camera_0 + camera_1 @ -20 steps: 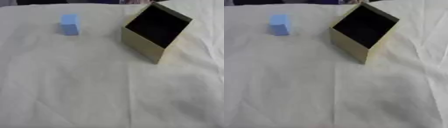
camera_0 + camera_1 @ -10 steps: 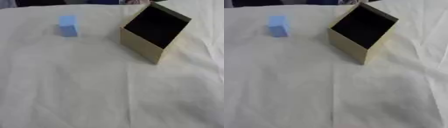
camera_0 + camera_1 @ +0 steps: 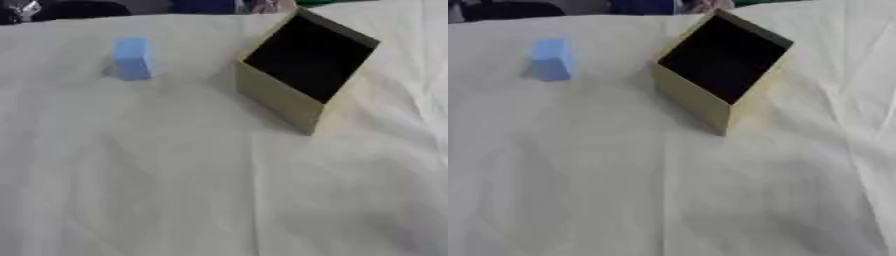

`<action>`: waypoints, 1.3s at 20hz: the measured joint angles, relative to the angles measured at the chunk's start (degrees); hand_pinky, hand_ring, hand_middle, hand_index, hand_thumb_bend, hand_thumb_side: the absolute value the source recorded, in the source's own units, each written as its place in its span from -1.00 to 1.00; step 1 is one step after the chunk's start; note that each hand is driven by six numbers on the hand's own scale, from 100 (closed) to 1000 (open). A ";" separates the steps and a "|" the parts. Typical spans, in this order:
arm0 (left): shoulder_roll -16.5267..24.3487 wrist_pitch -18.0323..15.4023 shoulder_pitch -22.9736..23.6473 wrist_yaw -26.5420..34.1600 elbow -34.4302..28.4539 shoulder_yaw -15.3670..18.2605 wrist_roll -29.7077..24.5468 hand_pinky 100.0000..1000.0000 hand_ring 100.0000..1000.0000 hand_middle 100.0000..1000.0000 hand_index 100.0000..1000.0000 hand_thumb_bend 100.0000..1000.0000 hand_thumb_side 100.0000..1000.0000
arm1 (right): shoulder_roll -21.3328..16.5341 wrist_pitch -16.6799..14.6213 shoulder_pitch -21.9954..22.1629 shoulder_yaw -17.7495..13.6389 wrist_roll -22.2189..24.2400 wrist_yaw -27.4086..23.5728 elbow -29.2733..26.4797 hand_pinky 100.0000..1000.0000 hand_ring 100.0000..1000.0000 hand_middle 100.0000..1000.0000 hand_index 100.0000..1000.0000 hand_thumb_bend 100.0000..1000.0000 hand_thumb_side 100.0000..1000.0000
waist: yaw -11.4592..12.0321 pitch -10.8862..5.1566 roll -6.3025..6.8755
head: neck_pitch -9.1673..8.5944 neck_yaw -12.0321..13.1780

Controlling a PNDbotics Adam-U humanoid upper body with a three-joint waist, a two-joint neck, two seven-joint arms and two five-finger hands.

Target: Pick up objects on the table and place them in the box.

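A small light-blue block [image 3: 132,58] stands on the cream tablecloth at the far left. To its right sits a tan box [image 3: 278,97] with a dark open interior, turned corner-on toward me. The block and the box are apart, with bare cloth between them. Neither of my hands shows in either eye view.
The cream cloth [image 3: 175,190] covers the whole table, with creases running down the middle and at the right. Dark and coloured shapes [image 3: 201,6] lie beyond the far edge.
The whole picture has shifted slightly downward, so the camera has moved. The block and the box keep their places relative to each other.
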 measured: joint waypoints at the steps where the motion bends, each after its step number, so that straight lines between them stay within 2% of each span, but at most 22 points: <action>1: -0.43 -0.16 -0.68 -0.95 0.66 0.02 -0.68 0.91 0.90 0.74 0.92 -0.22 0.67 | 0.00 -0.01 -0.21 0.02 0.03 0.00 0.00 0.25 0.59 0.19 0.44 -1.00 0.58 | -0.12 0.11 0.03 | -0.20 0.14; 3: -1.21 -0.55 -1.65 -3.08 2.02 0.03 -1.74 0.91 0.92 0.76 0.92 -0.16 0.69 | 0.00 -0.07 -0.37 0.16 0.23 0.00 0.00 0.25 0.59 0.19 0.44 -1.00 0.58 | -0.39 0.36 0.13 | -0.54 0.43; 7: -2.49 -1.48 -3.40 -8.03 4.15 0.03 -2.76 0.94 0.96 0.83 0.97 0.14 0.82 | 0.00 -0.04 -0.74 0.35 0.49 -0.01 0.00 0.25 0.59 0.19 0.44 -1.00 0.58 | -0.70 0.59 0.18 | -0.97 1.05; 8: -2.75 -1.89 -3.69 -9.22 4.64 0.03 -2.94 0.96 0.99 0.84 0.98 0.31 0.93 | 0.00 -0.06 -0.75 0.35 0.53 -0.02 0.00 0.25 0.59 0.19 0.44 -1.00 0.58 | -0.75 0.61 0.18 | -0.98 1.16; 12: -3.95 -4.06 -4.51 -13.30 6.51 0.00 -4.08 0.97 1.00 0.87 0.99 0.50 0.97 | -0.01 -0.23 -1.00 0.36 0.74 -0.07 0.00 0.25 0.59 0.19 0.44 -1.00 0.58 | -1.08 0.63 0.22 | -1.34 1.52; 14: -4.37 -5.33 -4.74 -14.69 7.08 -0.01 -4.89 0.98 1.00 0.88 1.00 0.56 0.92 | -0.01 -0.18 -1.18 0.37 0.83 -0.11 0.00 0.25 0.59 0.19 0.44 -1.00 0.58 | -1.08 0.64 0.32 | -1.41 1.62; 17: -4.78 -6.59 -5.07 -15.62 8.01 -0.01 -5.86 1.00 1.00 0.84 1.00 0.52 0.70 | -0.01 -0.09 -1.21 0.37 1.07 -0.22 0.00 0.25 0.59 0.19 0.44 -1.00 0.58 | -1.11 0.64 0.52 | -1.42 1.82; 19: -4.93 -6.50 -5.13 -15.52 8.63 -0.01 -5.95 1.00 1.00 0.82 1.00 0.42 0.53 | -0.01 -0.11 -1.23 0.37 1.13 -0.33 0.00 0.25 0.59 0.19 0.44 -1.00 0.58 | -1.19 0.64 0.54 | -1.42 1.84; 20: -4.95 -6.27 -5.17 -15.24 8.92 0.00 -6.18 1.00 1.00 0.81 1.00 0.33 0.38 | -0.01 -0.10 -1.23 0.37 1.18 -0.37 0.00 0.25 0.60 0.19 0.44 -1.00 0.58 | -1.22 0.65 0.54 | -1.42 1.84; 23: -5.37 -4.49 -5.47 -13.71 9.75 0.00 -7.96 1.00 1.00 0.83 1.00 0.19 0.18 | -0.01 -0.06 -1.28 0.37 1.37 -0.52 0.00 0.25 0.60 0.19 0.44 -1.00 0.58 | -1.52 0.68 0.70 | -1.43 1.90; 26: -5.95 -0.86 -5.58 -10.98 10.51 -0.02 -11.58 1.00 1.00 0.84 1.00 0.12 0.10 | -0.01 0.01 -1.52 0.37 1.49 -0.57 0.00 0.25 0.60 0.19 0.44 -1.00 0.58 | -1.74 0.72 0.89 | -1.44 2.08</action>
